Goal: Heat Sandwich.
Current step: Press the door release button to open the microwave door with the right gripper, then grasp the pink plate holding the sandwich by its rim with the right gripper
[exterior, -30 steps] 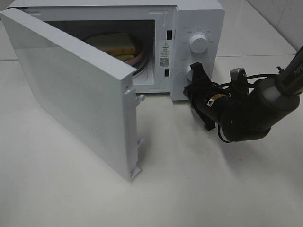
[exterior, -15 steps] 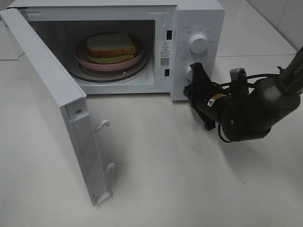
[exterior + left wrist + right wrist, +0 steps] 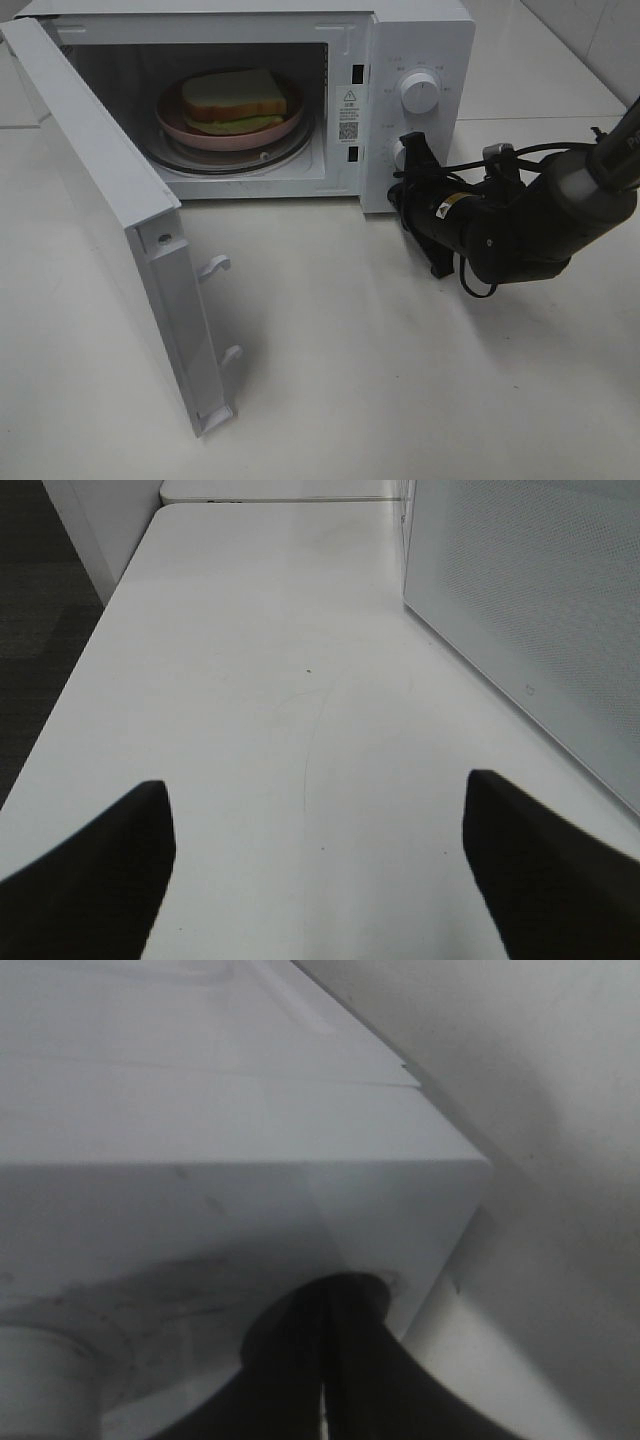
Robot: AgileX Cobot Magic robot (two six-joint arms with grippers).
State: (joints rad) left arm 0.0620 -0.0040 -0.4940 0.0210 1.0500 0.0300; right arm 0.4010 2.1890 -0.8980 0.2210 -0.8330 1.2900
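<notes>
Inside the open microwave, the sandwich lies flat on a pink plate, which sits on the glass turntable. White bread faces up, and a pale green layer shows along the near edge. The door is swung wide to the left side of the high view, its inner face and two latch hooks turned towards the cavity. The whole oven stands on a white tabletop.

At the control panel, the right gripper points at the oven front, its tip against the round button below the lower knob, which it mostly hides. The upper knob is just above it and untouched. Its jaws are together: the right wrist view shows the two dark fingers meeting with only a thin slit between them, pressed close to the white panel. They do not pinch any part of the knob. The sandwich is well apart from this arm, deep in the cavity.

The left gripper does not appear in the high view. Its wrist view shows the jaws wide apart with nothing between them, above bare tabletop, with the dotted outer face of the door near one side.
</notes>
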